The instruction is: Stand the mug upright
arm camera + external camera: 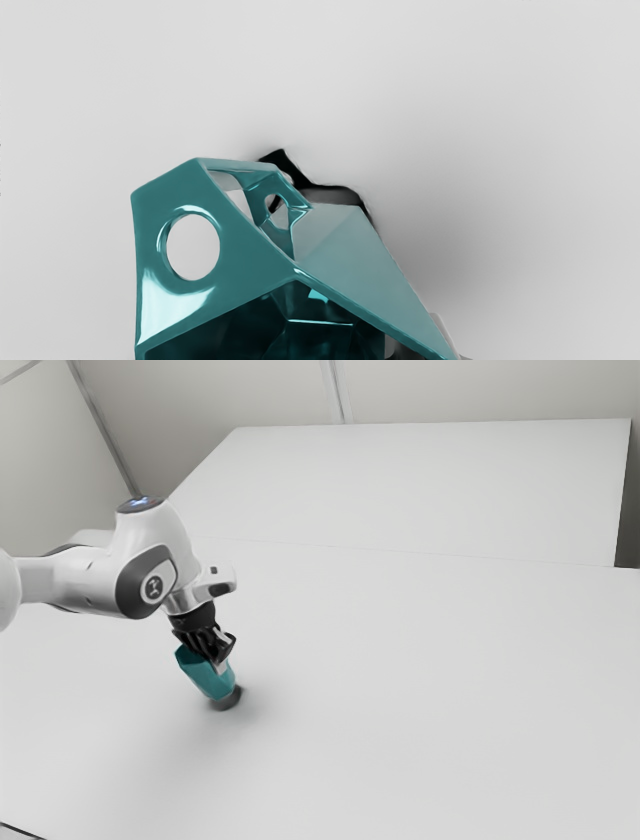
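Observation:
The gripper [217, 654] is at the mouth of the teal faceted mug [203, 672], which leans at a slant with its dark base [226, 700] lowest, at or just over the table. Whether the base touches the table, I cannot tell. In the wrist view, the mug [350, 245] shows its open mouth and a handle side with a round hole. One finger of the gripper [417, 345] is inside the mouth and the other outside, with the mug's wall held between them.
The white table [430, 690] extends around the mug on all sides. A second white surface [420, 490] lies beyond a thin seam, with pale walls behind it. A dark line crosses the exterior view's lower left corner.

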`<state>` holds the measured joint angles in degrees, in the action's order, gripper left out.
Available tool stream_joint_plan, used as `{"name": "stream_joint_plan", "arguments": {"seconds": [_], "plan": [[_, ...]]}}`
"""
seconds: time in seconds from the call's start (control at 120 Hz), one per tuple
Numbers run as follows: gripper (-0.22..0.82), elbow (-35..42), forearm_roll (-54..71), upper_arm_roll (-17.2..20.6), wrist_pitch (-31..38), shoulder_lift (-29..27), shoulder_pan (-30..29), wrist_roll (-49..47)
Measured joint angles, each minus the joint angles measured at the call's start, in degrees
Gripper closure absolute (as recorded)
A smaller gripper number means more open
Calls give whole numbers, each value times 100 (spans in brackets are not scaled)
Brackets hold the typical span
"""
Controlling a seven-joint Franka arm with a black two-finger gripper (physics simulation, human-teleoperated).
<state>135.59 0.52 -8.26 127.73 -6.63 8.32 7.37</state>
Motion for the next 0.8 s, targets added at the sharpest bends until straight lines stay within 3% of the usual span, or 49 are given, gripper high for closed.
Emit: {"name": "stream_joint_plan", "arguments": {"seconds": [0.367, 0.658, 0.8], "plan": [[77, -4, 84, 1, 122, 254, -9, -944], [40, -32, 57, 0, 231, 366, -8, -1322], [28, -239, 55, 23, 158, 244, -7, -1447]]}}
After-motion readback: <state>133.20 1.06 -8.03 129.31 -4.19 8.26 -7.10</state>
